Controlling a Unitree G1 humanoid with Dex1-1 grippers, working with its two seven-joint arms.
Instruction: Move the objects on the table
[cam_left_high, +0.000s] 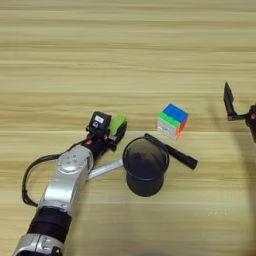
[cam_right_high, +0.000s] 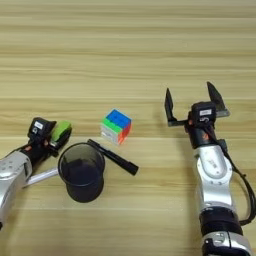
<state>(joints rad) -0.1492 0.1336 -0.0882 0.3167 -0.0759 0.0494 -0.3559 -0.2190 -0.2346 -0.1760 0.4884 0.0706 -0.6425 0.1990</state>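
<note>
My left gripper (cam_left_high: 120, 131) is low over the table (cam_left_high: 125, 55), left of centre, part open around a small bright green block (cam_left_high: 118, 123) that shows between its black fingers. To its right, a multicoloured puzzle cube (cam_right_high: 116, 126) rests on the wood with its blue face up and green, orange and white on the sides. It stands free of both grippers. My right gripper (cam_right_high: 190, 100) is at the right, well clear of the cube, with its two black fingers spread wide and nothing between them.
A black round cup (cam_left_high: 145, 166) stands upright just in front of the cube and the left gripper. A black pen (cam_left_high: 172, 152) lies slanted behind its rim. A silver pen (cam_left_high: 105, 170) sticks out to the cup's left, near my left forearm.
</note>
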